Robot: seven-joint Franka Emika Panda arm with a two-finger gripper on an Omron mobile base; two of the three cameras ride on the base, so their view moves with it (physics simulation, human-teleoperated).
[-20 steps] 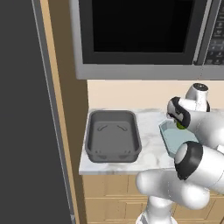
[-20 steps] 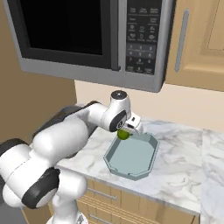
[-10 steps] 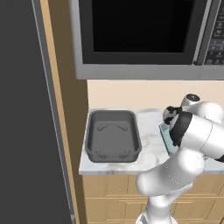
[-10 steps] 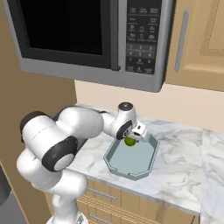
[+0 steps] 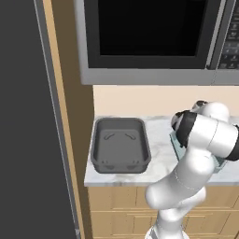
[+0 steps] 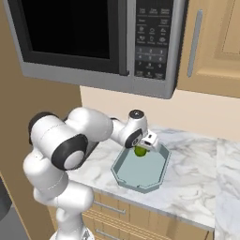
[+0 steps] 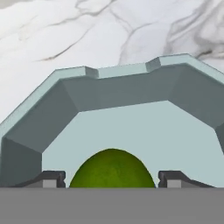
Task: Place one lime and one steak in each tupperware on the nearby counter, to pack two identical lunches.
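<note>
My gripper (image 6: pixel 142 149) is shut on the dark green lime (image 6: pixel 139 151) and holds it low over the back left part of the pale blue-grey octagonal tupperware (image 6: pixel 140 185). Seen from the hand, the lime (image 7: pixel 112 168) sits between my two fingertips (image 7: pixel 53 178), with the tupperware's (image 7: pixel 122 92) far wall behind it; that tray holds nothing else. The dark grey tupperware (image 5: pixel 120 123) stands empty at the left end of the marbled counter (image 5: pixel 158 140), and my arm hides most of the pale tray (image 5: pixel 174 142) there. Both steaks and the other lime are out of view.
A microwave (image 6: pixel 93 37) hangs low over the counter (image 6: pixel 197 164). A tall dark panel (image 5: pixel 28 116) borders the counter's left end. A wooden wall cabinet (image 6: pixel 215 42) is up at the right. Bare marble (image 7: pixel 87 35) lies right of the pale tray.
My hand has carried the lime right and down, from the pale tray's left rim to low over its inside. The elbow has swung with it.
</note>
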